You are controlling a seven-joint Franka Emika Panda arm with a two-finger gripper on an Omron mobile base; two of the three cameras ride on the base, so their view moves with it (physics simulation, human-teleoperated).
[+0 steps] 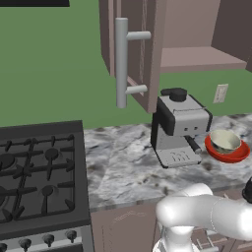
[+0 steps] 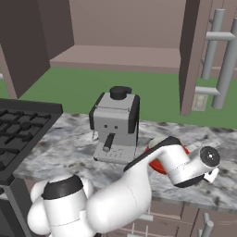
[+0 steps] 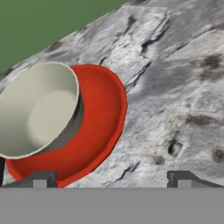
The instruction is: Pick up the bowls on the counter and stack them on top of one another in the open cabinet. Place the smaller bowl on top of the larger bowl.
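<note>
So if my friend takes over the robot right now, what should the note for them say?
Hand: open, holding nothing, just above the counter, next to the bowls.
Bowls: the cream bowl already sits inside the red bowl, on the counter right of the coffee machine.
Cabinet: door open, shelf bare.
Done: bowls stacked, small on large.
Left: get the stack up onto the cabinet shelf.

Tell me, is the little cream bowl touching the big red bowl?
Touching. In the hand view the smaller bowl sits inside the larger bowl, its base resting on the red with no gap; the left base view shows the same nesting.
</note>
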